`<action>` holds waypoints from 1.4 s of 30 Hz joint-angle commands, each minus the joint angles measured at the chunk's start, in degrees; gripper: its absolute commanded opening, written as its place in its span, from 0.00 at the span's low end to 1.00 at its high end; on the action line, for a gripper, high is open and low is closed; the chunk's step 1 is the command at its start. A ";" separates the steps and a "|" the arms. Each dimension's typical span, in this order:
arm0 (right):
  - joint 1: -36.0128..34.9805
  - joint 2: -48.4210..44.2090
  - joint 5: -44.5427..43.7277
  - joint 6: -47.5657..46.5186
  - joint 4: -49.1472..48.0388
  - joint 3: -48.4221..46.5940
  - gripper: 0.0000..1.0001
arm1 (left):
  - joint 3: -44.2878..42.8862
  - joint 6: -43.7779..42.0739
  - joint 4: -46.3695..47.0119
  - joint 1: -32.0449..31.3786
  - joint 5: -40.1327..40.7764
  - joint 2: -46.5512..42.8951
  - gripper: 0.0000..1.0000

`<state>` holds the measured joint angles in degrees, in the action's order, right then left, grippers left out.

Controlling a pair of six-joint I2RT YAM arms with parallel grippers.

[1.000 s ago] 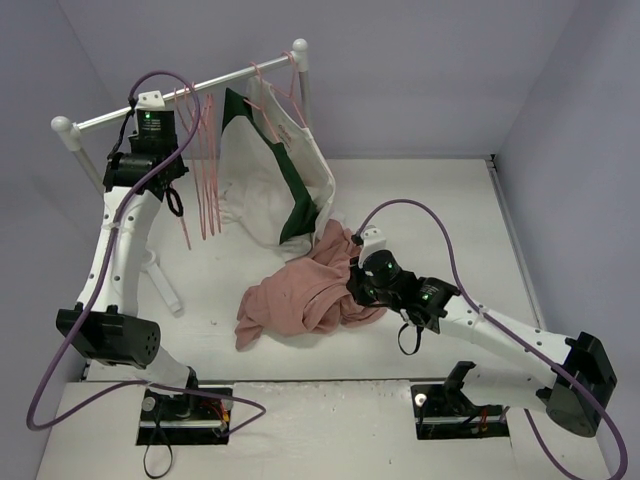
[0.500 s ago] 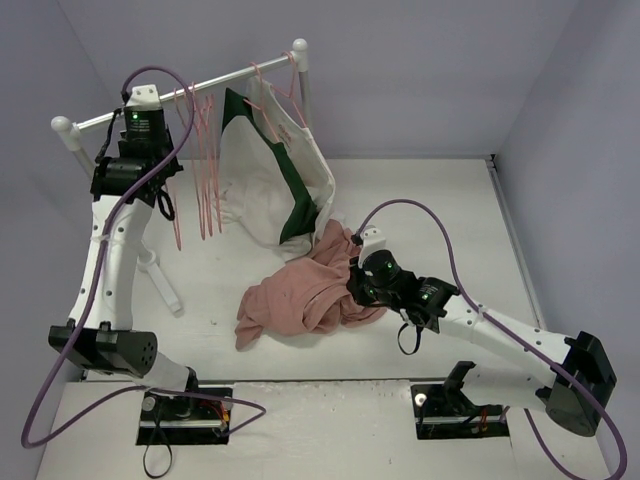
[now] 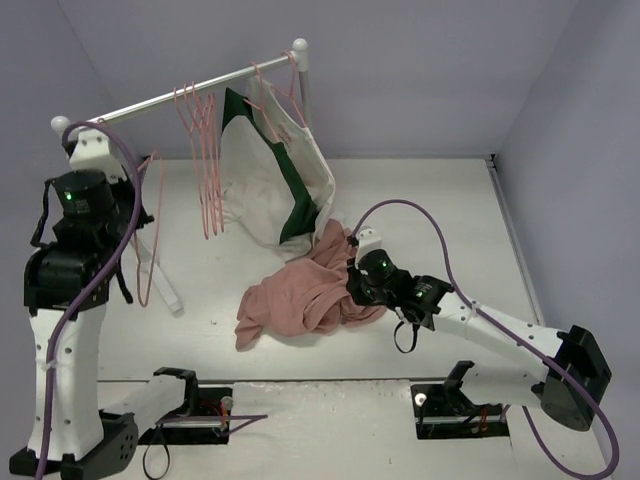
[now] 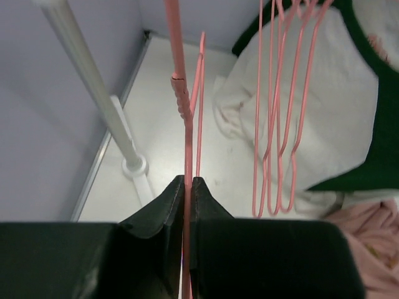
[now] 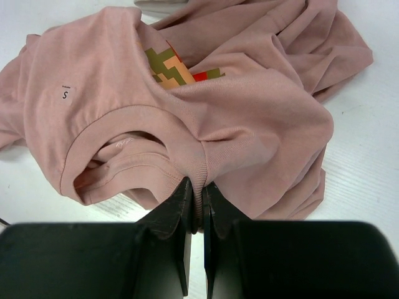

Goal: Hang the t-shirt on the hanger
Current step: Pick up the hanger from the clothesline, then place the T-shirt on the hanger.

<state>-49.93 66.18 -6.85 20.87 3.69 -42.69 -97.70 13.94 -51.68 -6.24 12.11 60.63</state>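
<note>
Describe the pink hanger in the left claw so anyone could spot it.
Find the white rack pole at back left. Below its left end, the left claw pinches one pink hanger. The other hangers hang on the pole; this one doesn't.

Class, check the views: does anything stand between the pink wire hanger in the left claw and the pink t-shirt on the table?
Nothing tall does. From the thin pink wire hanger in the left claw, only the rack's low white foot and the white table top lie before the crumpled pink t-shirt.
</note>
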 commanded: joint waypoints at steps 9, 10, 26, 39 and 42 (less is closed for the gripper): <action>1.86 3.96 -4.00 -3.07 -0.88 -6.40 0.00 | 18.21 -3.49 -12.75 -1.29 -14.68 -15.07 0.00; 2.21 4.22 -3.70 -3.21 -0.83 -6.53 0.00 | 18.60 -4.15 -13.27 -1.71 -15.76 -15.59 0.00; 6.78 5.78 -2.94 -5.23 0.18 -8.02 0.00 | 15.96 -11.66 -17.32 -11.34 -37.12 -17.46 0.00; 7.13 3.34 3.19 -5.71 1.47 -7.28 0.00 | 26.35 -9.05 9.87 -15.37 -49.77 -12.76 0.00; 7.18 3.13 3.51 -4.86 2.15 -7.02 0.00 | 28.54 -8.99 12.87 -22.58 -46.42 -10.98 0.00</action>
<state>-43.19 71.37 -4.64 15.37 5.81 -47.92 -70.59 4.61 -49.58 -22.28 -34.56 47.27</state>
